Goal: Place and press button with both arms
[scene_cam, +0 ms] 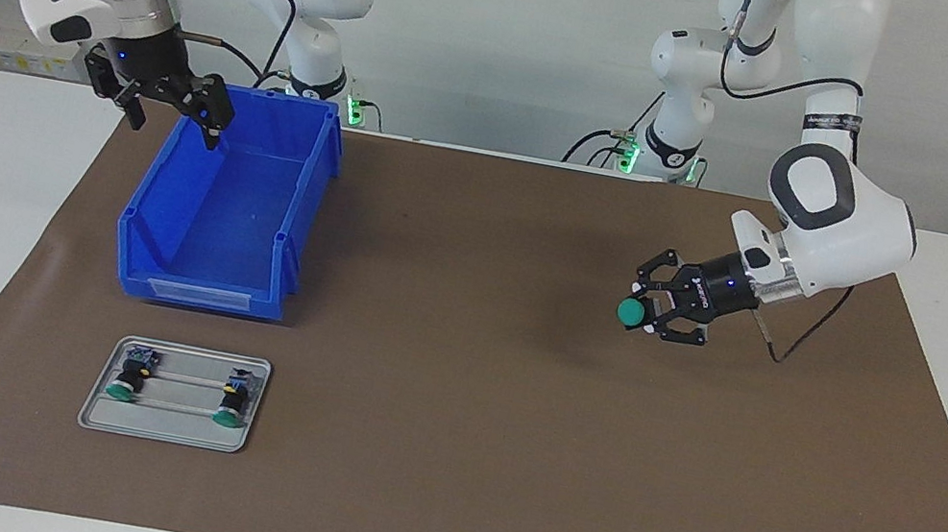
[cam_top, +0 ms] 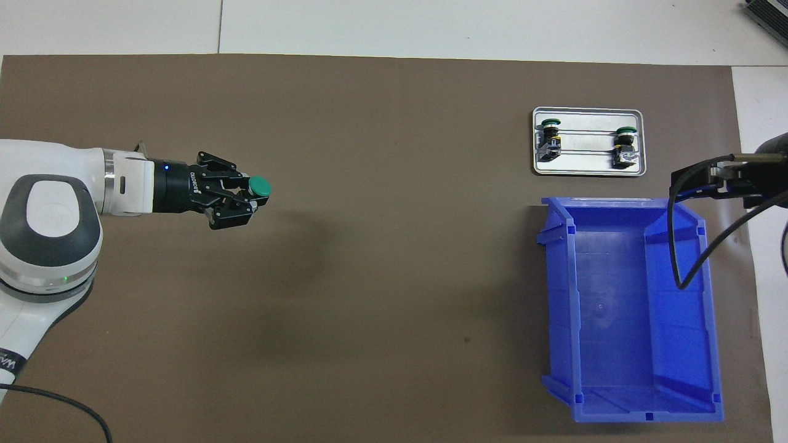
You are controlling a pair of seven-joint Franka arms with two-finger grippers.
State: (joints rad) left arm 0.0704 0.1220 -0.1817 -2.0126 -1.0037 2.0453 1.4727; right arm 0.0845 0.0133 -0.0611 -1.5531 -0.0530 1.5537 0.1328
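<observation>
A button (scene_cam: 630,312) (cam_top: 260,186) with a round green cap is held in the air over the brown mat, toward the left arm's end of the table. My left gripper (scene_cam: 646,316) (cam_top: 252,195) is shut on its black body, with the cap pointing up and tilted toward the middle of the table. My right gripper (scene_cam: 173,118) (cam_top: 708,178) hangs open and holds nothing, above the rim of the blue bin (scene_cam: 207,287) (cam_top: 615,344). Two more buttons (scene_cam: 126,375) (scene_cam: 234,399) lie on a small metal tray (scene_cam: 173,423) (cam_top: 588,161).
The blue bin has nothing in it and stands at the right arm's end of the table. The tray lies farther from the robots than the bin. A brown mat (scene_cam: 460,400) covers most of the white table.
</observation>
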